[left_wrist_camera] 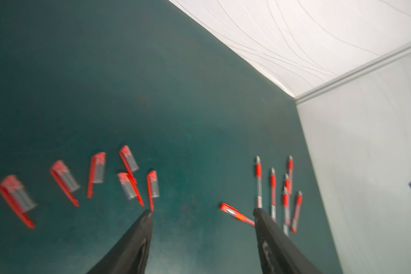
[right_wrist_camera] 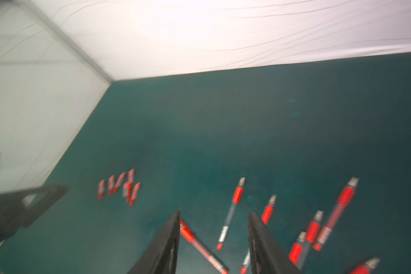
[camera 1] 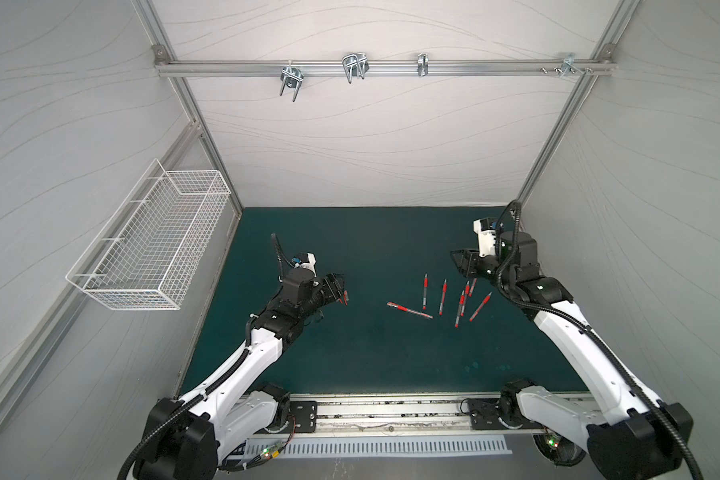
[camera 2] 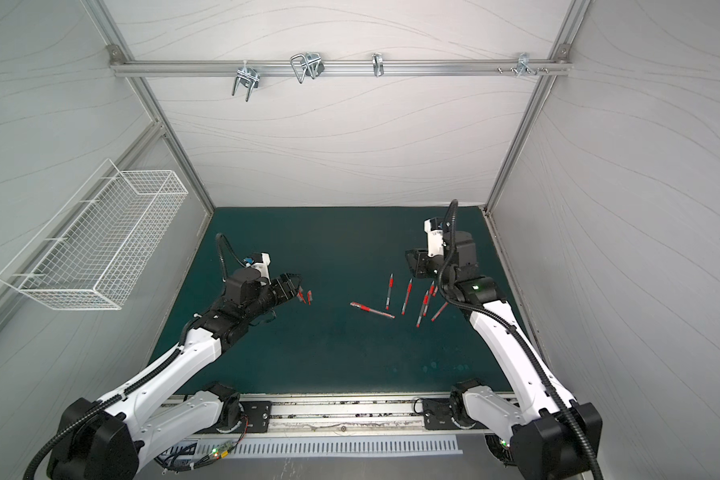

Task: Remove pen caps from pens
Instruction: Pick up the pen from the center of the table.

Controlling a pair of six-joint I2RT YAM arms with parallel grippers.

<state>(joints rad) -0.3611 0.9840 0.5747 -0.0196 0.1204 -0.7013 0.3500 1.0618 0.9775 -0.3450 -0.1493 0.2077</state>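
Observation:
Several uncapped pens [camera 1: 442, 297] lie fanned out on the green mat at centre right, also seen in both wrist views as pens [left_wrist_camera: 259, 180] and pens [right_wrist_camera: 235, 201]. One pen [camera 1: 409, 310] lies crosswise to their left with its red cap on; it shows as the capped pen [left_wrist_camera: 233, 212]. Several loose pen caps [left_wrist_camera: 97, 170] lie in a cluster at centre left, mostly hidden under my left gripper [camera 1: 338, 286] in both top views. That left gripper [left_wrist_camera: 202, 210] hangs above them, open and empty. My right gripper [camera 1: 456, 262], seen as the right gripper [right_wrist_camera: 214, 212], is open and empty beyond the pens.
A white wire basket [camera 1: 150, 245] hangs on the left wall. A metal rail with hooks [camera 1: 352, 68] crosses the back wall. White walls close in the green mat [camera 1: 350, 357] on three sides.

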